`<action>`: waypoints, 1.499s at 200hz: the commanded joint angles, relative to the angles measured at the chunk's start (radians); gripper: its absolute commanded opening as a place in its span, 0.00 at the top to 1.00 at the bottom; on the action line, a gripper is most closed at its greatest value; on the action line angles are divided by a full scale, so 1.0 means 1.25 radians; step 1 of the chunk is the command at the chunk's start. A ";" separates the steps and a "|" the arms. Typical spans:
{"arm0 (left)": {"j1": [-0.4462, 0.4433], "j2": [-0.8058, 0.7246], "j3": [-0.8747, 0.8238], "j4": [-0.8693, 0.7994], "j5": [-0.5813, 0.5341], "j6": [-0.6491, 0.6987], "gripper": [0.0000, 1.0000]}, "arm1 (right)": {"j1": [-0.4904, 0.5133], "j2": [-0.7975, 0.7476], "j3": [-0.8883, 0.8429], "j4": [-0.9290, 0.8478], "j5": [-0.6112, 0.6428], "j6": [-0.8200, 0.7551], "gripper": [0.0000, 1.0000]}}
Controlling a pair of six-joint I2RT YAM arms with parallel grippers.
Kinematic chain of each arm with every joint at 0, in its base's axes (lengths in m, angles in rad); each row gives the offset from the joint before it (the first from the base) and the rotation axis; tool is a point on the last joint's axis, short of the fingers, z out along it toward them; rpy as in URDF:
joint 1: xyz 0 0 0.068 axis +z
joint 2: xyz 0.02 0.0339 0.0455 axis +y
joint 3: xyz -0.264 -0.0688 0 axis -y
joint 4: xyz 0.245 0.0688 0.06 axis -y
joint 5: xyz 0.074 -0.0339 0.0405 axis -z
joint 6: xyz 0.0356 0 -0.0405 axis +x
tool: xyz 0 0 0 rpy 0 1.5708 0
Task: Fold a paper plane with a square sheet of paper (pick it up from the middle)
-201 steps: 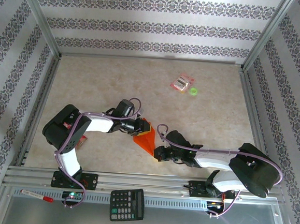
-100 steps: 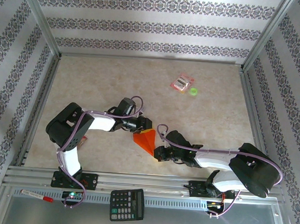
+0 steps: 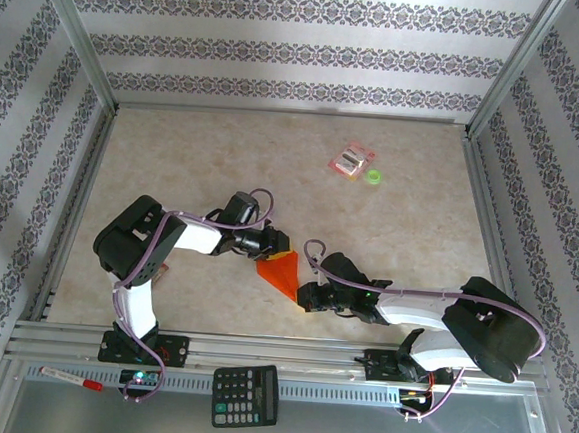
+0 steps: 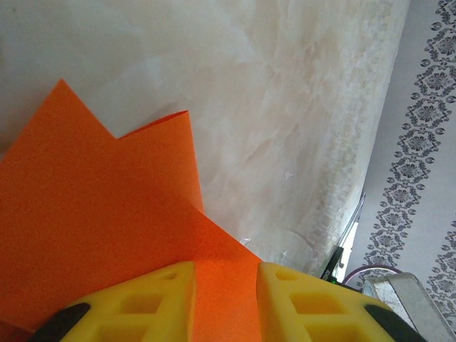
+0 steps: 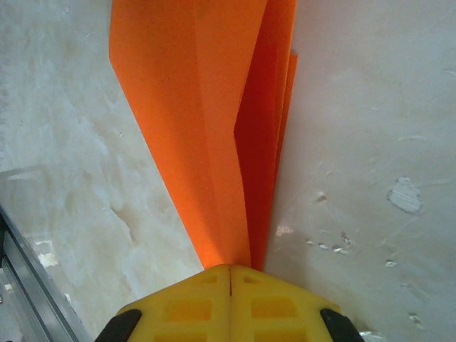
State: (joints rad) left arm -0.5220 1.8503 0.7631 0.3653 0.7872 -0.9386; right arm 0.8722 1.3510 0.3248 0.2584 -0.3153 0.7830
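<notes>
The paper plane [image 3: 283,273] lies near the front of the table [image 3: 174,157], a gripper at each end.
Closest to me, the black calculator [image 3: 245,396] sits at the very front. Just beyond it the right gripper [image 5: 230,269] is clenched on the plane's narrow tip. Past that, the left gripper [image 4: 226,274] is at the wide end, its jaws parted, with orange paper showing in the gap. Far back lies a small pink packet [image 3: 351,161].
</notes>
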 commanded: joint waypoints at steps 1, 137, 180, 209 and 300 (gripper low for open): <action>0.015 0.005 -0.028 -0.020 -0.026 0.032 0.71 | -0.003 0.009 -0.029 -0.098 0.025 0.006 0.98; 0.020 0.043 -0.032 -0.029 -0.033 0.054 0.71 | 0.012 -0.136 0.045 -0.129 -0.005 -0.008 0.92; 0.020 0.043 -0.029 -0.036 -0.034 0.057 0.71 | 0.024 -0.100 0.094 -0.151 -0.010 -0.042 0.92; 0.019 0.042 -0.027 -0.038 -0.035 0.058 0.71 | 0.024 -0.026 0.122 -0.158 -0.010 -0.054 0.93; 0.020 0.033 -0.017 -0.057 -0.032 0.065 0.71 | -0.007 0.054 0.132 -0.152 -0.020 -0.063 0.96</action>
State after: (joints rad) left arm -0.5152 1.8553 0.7521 0.3893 0.8108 -0.8963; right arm 0.8780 1.4094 0.4671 0.0772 -0.3271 0.7254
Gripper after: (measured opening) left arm 0.287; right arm 0.047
